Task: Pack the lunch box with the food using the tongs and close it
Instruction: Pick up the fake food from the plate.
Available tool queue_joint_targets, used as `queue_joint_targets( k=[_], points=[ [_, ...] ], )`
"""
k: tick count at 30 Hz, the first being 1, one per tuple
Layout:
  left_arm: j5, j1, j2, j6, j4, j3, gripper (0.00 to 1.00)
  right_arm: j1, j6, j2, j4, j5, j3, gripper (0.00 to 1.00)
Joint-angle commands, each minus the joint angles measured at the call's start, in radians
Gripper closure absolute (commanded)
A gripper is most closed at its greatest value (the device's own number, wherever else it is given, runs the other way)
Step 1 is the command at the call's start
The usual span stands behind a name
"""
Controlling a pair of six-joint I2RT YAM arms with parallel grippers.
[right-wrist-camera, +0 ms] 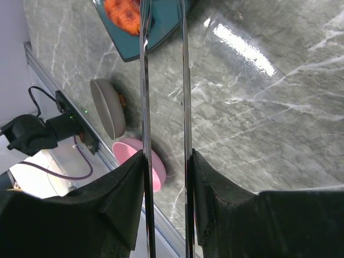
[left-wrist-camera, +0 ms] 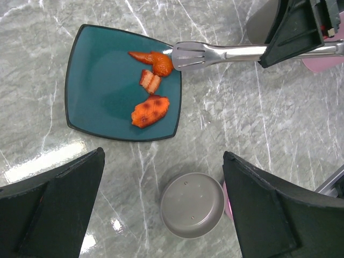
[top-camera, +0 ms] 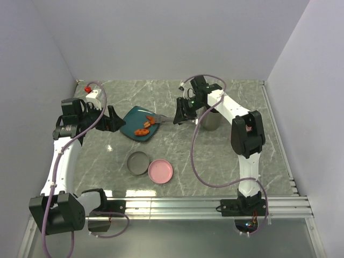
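While food (left-wrist-camera: 153, 80) lay unpacked on the plate (left-wrist-camera: 99, 94), the right claw (top-camera: 181, 114) clamped tongs (left-wrist-camera: 226, 52) at its three o'clock; the left claw (top-camera: 112, 120) gaped apart.

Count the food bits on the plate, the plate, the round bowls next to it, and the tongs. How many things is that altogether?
Orange-red food pieces: 3
The teal plate: 1
Round bowls, one gray bowl and one pink bowl: 2
The silver tongs: 1
Total: 7
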Motion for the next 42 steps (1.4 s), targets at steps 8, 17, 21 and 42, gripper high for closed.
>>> queue_joint_targets(
  k=[8,17,21,42],
  points=[
    [-0.001,-0.001,-0.005,0.013,0.026,-0.011,0.02,-0.001,0.018,0.044,0.017,-0.011,0.056,0.56],
    [-0.012,0.001,0.004,0.027,0.029,-0.016,0.02,0.017,0.021,0.094,0.013,-0.056,0.103,0.56],
    [-0.010,-0.001,0.019,0.029,0.027,-0.011,0.02,0.019,0.030,0.104,0.022,-0.089,0.103,0.56],
    [-0.009,-0.001,0.047,0.022,0.029,-0.007,0.02,0.011,0.095,0.098,0.076,-0.244,0.108,0.73]
  ],
)
